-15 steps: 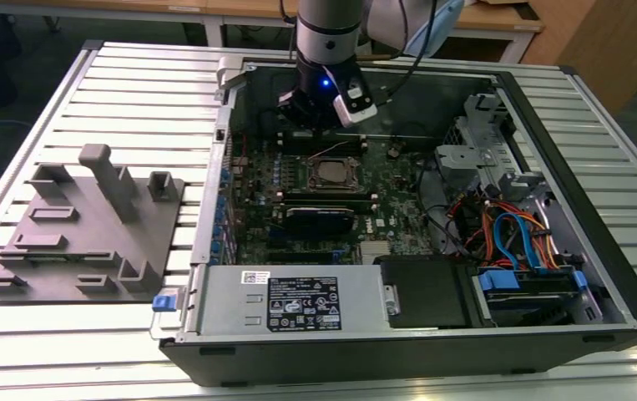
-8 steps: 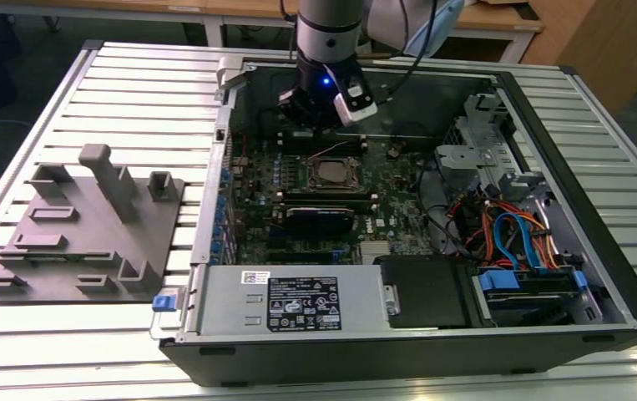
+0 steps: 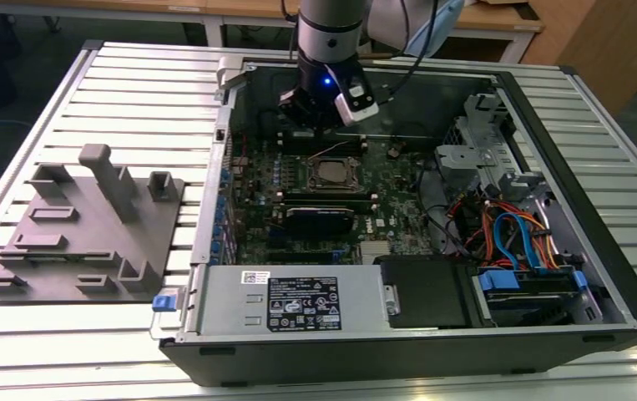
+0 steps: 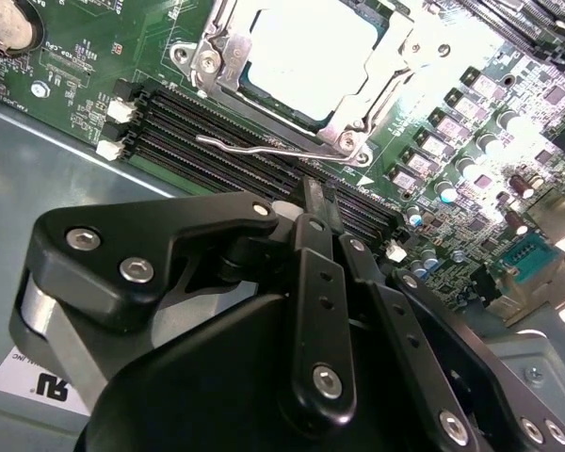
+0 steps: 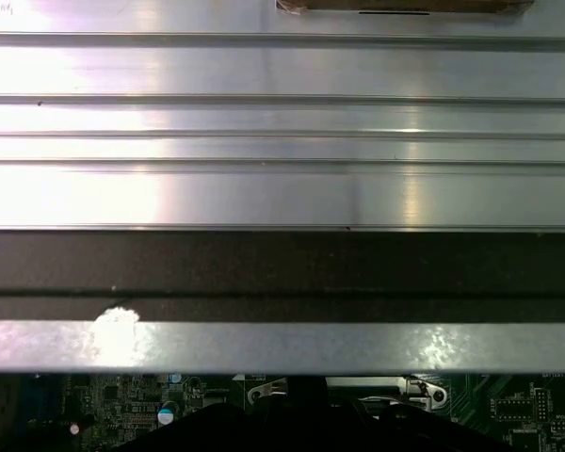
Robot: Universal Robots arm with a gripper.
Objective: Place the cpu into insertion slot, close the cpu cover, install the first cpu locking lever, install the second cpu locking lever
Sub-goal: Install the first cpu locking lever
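Exterior view, read from its left: a grey moulded fixture tray [image 3: 73,225] rests on the slatted metal table [image 3: 28,351], at nine o'clock from the open computer case [image 3: 585,251]. Inside the case lies the green motherboard [image 3: 391,180]. My gripper [image 3: 315,125] hangs over its far part, at twelve o'clock from the cpu [image 3: 335,174]. A silvery power supply [image 3: 224,301] lies at six o'clock from the cpu, and blue and orange cables [image 3: 513,234] at four o'clock. Second wrist view: the cpu [image 4: 301,47] is seated in the insertion slot [image 4: 200,61], with the cpu cover [image 4: 381,80] folded flat around it. My gripper [image 4: 315,198] is narrow, tips drawn together on nothing, above the long black memory slots [image 4: 169,118] beside the socket. A wire locking lever [image 4: 264,144] runs along the socket's near edge; whether it is hooked I cannot tell.
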